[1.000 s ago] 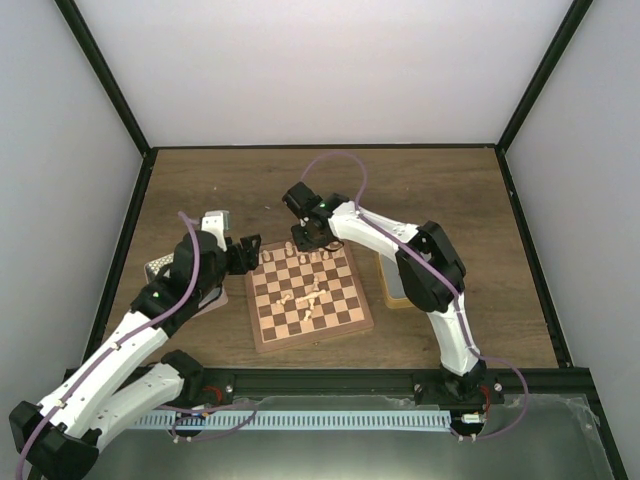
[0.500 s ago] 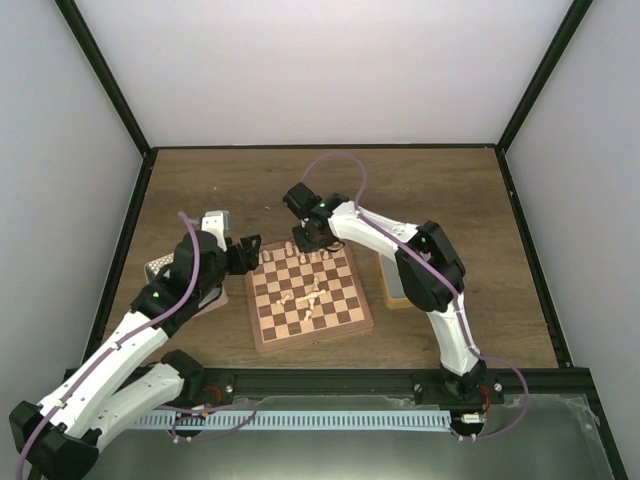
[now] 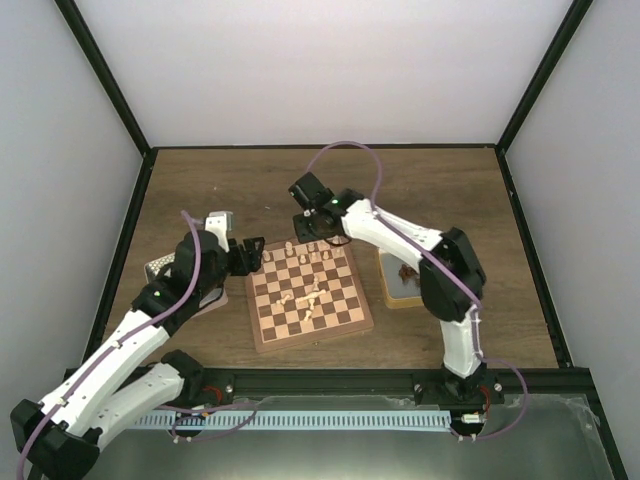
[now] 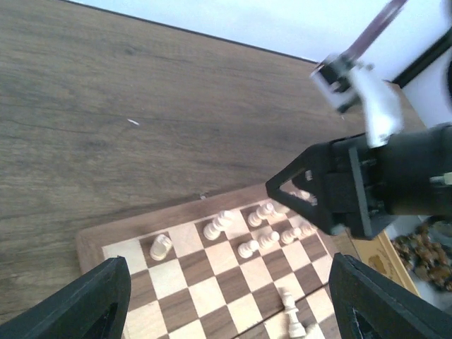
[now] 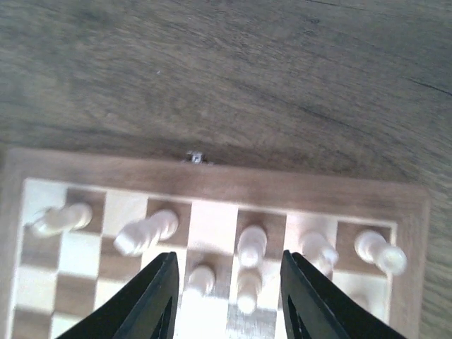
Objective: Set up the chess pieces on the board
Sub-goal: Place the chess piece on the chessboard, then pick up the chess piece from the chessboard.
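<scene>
Sees right gripper partly open, empty, over the board near its rim; chess pieces upright just below and to either side of its fingers. Sees left gripper wide open, empty, board ahead and below it, some pieces toppled mid-board.

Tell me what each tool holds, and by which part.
Nothing. The left tool and the right tool both stand open near the board, gripping none of the chess pieces.

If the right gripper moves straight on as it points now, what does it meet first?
Most likely the pale chess pieces standing between the open fingers of the right gripper, then the board; depth is unclear.
</scene>
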`<state>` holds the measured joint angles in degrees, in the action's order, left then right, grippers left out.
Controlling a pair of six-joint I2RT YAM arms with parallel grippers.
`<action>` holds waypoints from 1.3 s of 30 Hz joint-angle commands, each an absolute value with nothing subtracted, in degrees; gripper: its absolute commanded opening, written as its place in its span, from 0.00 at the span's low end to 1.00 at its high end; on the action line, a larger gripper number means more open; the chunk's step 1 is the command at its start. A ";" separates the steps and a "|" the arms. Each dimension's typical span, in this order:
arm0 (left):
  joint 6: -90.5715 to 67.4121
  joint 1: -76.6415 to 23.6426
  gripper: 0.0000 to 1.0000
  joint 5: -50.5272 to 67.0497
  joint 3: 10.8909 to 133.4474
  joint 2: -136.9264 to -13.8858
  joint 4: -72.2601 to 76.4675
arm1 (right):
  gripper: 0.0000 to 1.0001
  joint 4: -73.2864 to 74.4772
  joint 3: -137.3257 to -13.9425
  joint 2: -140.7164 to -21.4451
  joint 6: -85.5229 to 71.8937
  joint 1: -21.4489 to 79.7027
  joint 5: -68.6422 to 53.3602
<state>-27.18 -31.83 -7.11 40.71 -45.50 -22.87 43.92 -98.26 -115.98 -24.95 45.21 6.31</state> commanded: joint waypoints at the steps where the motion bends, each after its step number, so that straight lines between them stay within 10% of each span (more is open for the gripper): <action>1: -26.87 -31.58 0.79 -0.81 39.60 -47.07 -22.95 | 0.42 37.22 -90.99 -105.30 -27.11 45.13 1.57; 21: -36.54 -35.49 0.52 15.35 29.76 -60.03 -21.51 | 0.41 12.02 -55.43 -83.16 -37.82 49.60 -10.35; 39: -35.27 -37.05 0.14 10.70 33.16 -67.86 -23.09 | 0.40 9.17 -51.79 -80.60 -38.32 49.97 -10.78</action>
<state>-36.45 -36.80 11.62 31.35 -67.72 -22.85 10.81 -52.97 -81.95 -38.30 49.65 -10.48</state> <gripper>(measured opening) 0.178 0.402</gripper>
